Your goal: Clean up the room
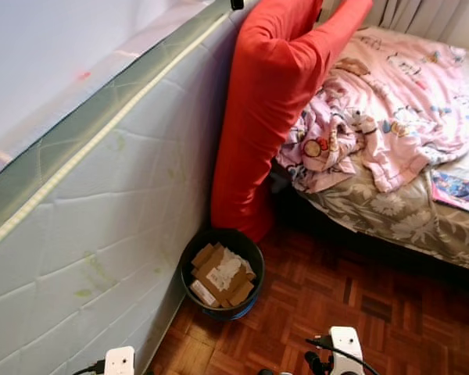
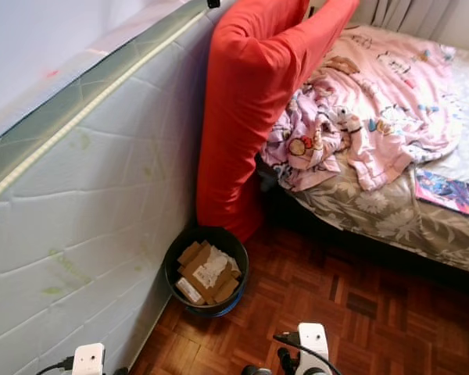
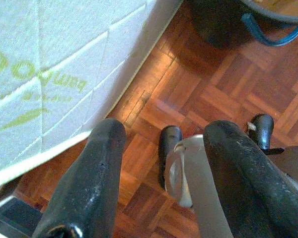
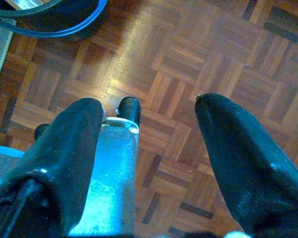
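Cardboard scraps [image 1: 221, 275] are filling the black bin [image 1: 189, 262] at near centre against the upright mattress [image 1: 102, 234], while both grippers — left gripper [image 3: 159, 148], right gripper [image 4: 149, 134] — are hanging spread and empty, clear of the bin.

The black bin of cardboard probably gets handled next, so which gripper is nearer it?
Left, slightly. The bin stands by the mattress; the left gripper hangs low beside the mattress, the right gripper over open parquet further right.

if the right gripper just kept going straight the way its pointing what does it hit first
Most likely the bare parquet floor. The right gripper hangs open, pointing down at the wood, with nothing between its fingers. The black bin sits off to one side of that line, though depth is hard to judge.
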Tool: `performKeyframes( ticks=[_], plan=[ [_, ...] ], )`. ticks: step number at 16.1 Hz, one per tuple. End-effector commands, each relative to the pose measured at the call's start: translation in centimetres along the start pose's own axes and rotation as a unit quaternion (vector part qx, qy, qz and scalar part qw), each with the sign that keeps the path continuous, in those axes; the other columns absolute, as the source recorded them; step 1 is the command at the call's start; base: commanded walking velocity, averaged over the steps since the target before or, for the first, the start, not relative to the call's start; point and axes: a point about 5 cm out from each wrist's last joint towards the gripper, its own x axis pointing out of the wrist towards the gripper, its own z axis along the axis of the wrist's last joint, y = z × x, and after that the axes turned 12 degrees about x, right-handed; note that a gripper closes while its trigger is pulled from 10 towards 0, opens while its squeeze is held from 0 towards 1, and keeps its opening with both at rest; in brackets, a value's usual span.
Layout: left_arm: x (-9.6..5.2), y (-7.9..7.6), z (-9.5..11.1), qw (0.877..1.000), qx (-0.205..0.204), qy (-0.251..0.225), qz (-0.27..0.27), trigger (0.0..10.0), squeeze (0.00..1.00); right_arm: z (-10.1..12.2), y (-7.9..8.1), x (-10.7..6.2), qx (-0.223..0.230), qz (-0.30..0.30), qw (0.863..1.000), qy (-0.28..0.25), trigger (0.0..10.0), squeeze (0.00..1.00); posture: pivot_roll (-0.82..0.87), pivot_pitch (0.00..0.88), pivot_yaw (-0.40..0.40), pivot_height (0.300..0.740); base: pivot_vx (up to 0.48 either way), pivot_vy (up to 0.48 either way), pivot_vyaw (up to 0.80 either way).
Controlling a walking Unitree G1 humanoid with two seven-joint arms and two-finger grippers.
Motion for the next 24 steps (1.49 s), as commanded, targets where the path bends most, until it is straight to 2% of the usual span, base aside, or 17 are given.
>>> performKeyframes(
  ticks=[1,24],
  plan=[
    [1.24,1.82,2.85,0.999,0.024,0.030,-0.013,10.0,0.00,3.42,-1.02,0.47,0.083,-0.007,0.997,0.004,10.0,0.00,0.02,0.000,0.034,0.740,0.000,-0.326,0.00],
    [1.31,1.79,3.08,0.999,0.017,0.029,-0.013,10.0,0.00,3.76,-0.96,0.52,0.091,-0.007,0.996,-0.003,10.0,0.00,0.02,0.000,0.028,0.740,0.000,-0.325,0.00]
  ],
)
